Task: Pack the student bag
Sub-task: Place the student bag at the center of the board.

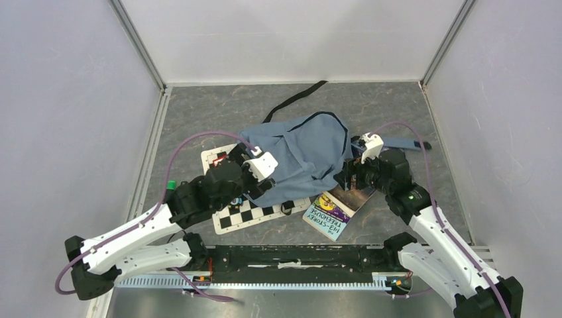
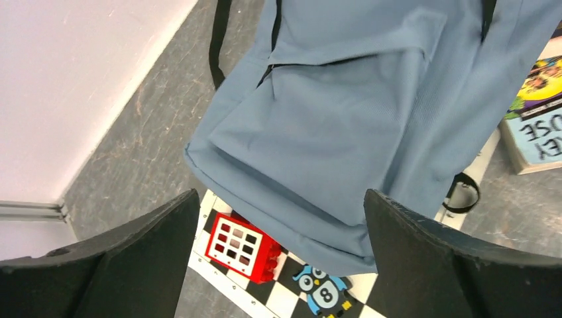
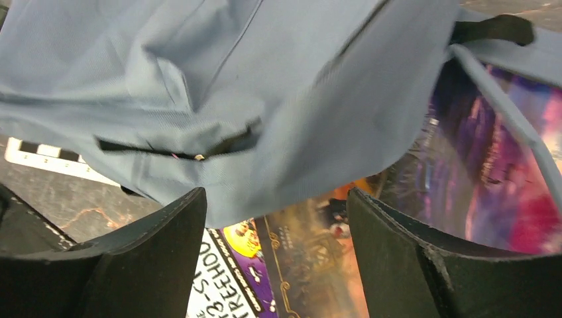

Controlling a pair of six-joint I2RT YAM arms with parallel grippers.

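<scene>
The student bag (image 1: pixel 305 151) lies flat and crumpled mid-table, grey-blue with black zips, partly over a chessboard and some books. My left gripper (image 1: pixel 264 184) is open at the bag's near-left edge, well above it. In the left wrist view the gripper (image 2: pixel 280 202) frames the bag's lower corner (image 2: pixel 331 119), a red toy brick (image 2: pixel 242 246) and an owl piece (image 2: pixel 323 289). My right gripper (image 1: pixel 344 177) is open and empty at the bag's near-right edge. In the right wrist view the gripper (image 3: pixel 275 199) hangs over the bag's hem (image 3: pixel 265 86) and a black zip (image 3: pixel 179 152).
A chessboard (image 1: pixel 252 213) sticks out from under the bag. A "Treehouse" book (image 1: pixel 328 213) and a darker book (image 1: pixel 356 196) lie near right, both seen in the right wrist view (image 3: pixel 225 278) (image 3: pixel 344 265). A black strap (image 1: pixel 295 99) trails back; a blue strap (image 1: pixel 404 143) runs right. White walls enclose the table.
</scene>
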